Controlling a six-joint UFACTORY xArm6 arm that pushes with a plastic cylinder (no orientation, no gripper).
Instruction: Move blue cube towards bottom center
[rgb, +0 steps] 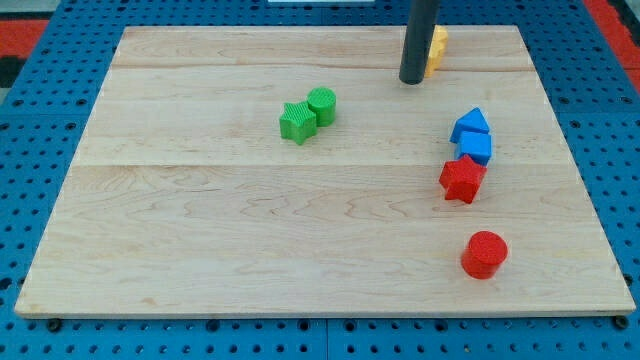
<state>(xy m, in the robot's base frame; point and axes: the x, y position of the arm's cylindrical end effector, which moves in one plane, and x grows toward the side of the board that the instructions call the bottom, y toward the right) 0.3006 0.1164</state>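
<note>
Blue cube (477, 147), small, touching red star (462, 179).

Work surface: pale wooden board (250, 230) of joined planks, grain running left to right.
Beneath: blue pegboard (30, 190) with regular holes, showing left, right and near.
Far corners: red patches.
Light: even, soft shadows.

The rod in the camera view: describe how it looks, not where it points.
My rod is a straight, plain cylinder, dark grey to black with a matt finish, entering from the view's top edge. It ends flat at my tip. No cables, markings or labels show on the visible length, and no gripper or fingers.
</note>
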